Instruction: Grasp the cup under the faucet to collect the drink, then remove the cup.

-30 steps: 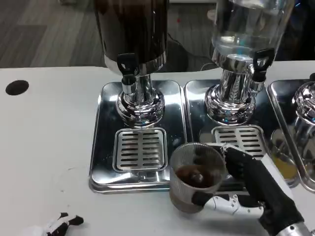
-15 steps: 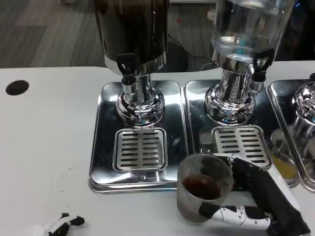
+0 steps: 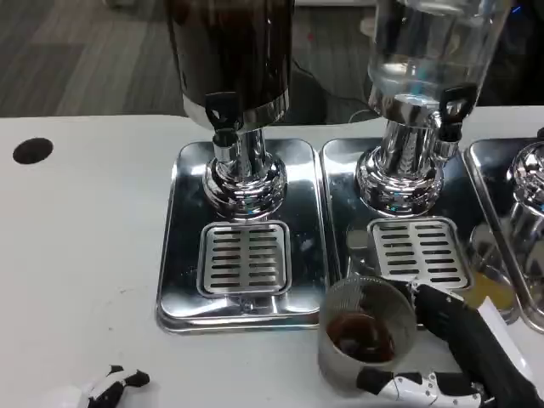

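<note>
A clear ribbed cup with dark drink in its bottom is held upright over the table's front edge, just in front of the two trays. My right hand grips it from the right, a black finger behind it and a white and black finger across its front. The dark-drink dispenser rises at the back over the left steel tray, its black faucet above the slotted grate. Fingertips of my left hand show at the lower left, holding nothing.
A clear-tank dispenser stands on the middle tray with its own grate. A third dispenser base sits at the right edge. A black hole marks the white table at far left.
My right hand has carried the cup to the right and toward the front edge, away from the left tray's grate. The left hand stays put.
</note>
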`<state>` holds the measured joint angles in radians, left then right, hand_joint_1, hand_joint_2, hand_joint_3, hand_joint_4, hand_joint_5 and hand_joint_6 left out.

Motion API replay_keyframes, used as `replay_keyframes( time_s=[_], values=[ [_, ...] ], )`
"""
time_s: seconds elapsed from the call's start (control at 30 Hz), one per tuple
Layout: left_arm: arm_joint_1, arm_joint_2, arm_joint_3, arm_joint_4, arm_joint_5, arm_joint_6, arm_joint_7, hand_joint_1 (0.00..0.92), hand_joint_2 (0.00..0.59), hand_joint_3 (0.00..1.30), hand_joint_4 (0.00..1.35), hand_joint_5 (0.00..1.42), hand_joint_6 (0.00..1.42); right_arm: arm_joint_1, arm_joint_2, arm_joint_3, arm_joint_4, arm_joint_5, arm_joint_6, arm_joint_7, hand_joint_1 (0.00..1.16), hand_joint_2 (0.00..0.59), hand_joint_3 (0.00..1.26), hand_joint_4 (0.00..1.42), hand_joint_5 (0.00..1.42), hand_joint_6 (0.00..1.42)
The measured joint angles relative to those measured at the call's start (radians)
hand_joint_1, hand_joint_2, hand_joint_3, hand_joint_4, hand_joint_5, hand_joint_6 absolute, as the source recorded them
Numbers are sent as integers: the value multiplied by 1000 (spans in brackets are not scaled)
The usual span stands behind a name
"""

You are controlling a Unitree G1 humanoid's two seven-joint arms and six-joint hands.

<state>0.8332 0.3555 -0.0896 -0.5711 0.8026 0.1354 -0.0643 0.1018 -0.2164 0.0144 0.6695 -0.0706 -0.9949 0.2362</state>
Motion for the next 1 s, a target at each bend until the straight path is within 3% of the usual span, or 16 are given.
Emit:
replay_keyframes(
  time_s=[0.33, 0.8, 1.0],
  values=[
    [-13, 9, -10, 3, 0, 12, 0, 0, 110, 260, 107, 257, 461, -6, -17, -1, 87, -47, -66, -23, 750, 56, 441, 466, 474, 368],
    [-23, 14, -19, 7, 6, 20, 0, 0, 110, 251, 97, 258, 464, -18, -18, 0, 141, -49, -112, -34, 750, 57, 436, 460, 470, 360],
    [-27, 14, -27, 7, 17, 27, 0, 0, 110, 247, 97, 258, 480, -24, -20, 5, 150, -52, -116, -37, 740, 50, 346, 366, 393, 225]
  ],
)
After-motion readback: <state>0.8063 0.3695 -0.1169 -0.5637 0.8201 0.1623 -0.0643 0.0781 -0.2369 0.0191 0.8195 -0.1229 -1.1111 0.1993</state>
